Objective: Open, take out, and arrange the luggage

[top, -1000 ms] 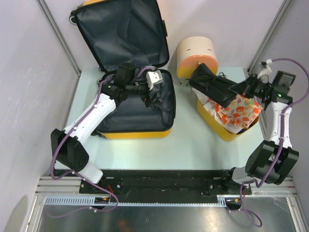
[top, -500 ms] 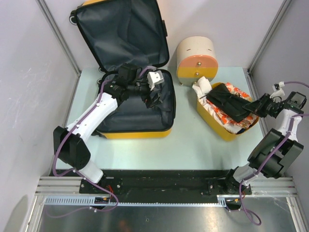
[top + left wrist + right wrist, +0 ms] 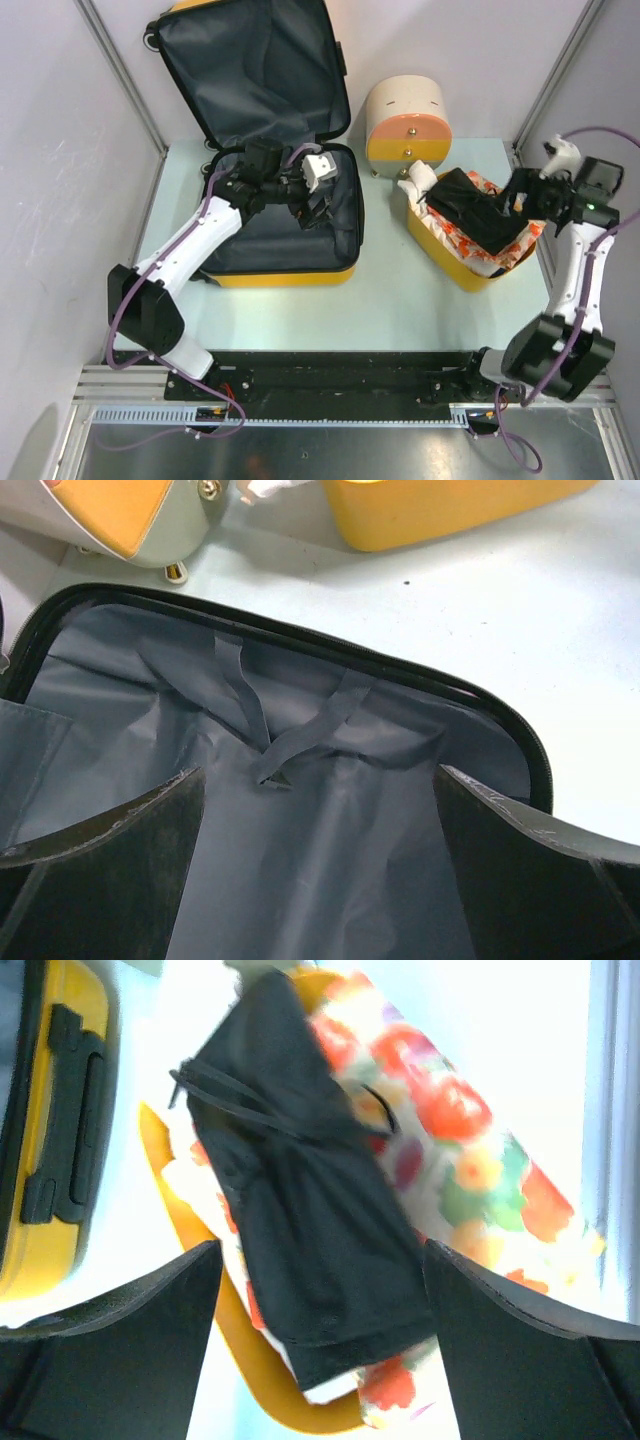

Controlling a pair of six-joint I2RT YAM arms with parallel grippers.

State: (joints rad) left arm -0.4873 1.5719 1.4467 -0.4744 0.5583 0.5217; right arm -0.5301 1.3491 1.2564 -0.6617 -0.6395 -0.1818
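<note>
Your big yellow hard suitcase with the grey cloth inside (image 3: 300,248) lies open on the left of the pale worktop (image 3: 400,300). Its lid leans up at the back. Your left hand (image 3: 318,775) hangs over the lining, spread wide, holding nothing. Your right hand (image 3: 322,1245) is wide too, above the black cloth pouch (image 3: 472,208). The pouch lies on the flowery cloth (image 3: 510,240) in the small yellow plastic basket (image 3: 440,262). This looks like the sorting step. Next, lower the right hand to the basket and close it.
</note>
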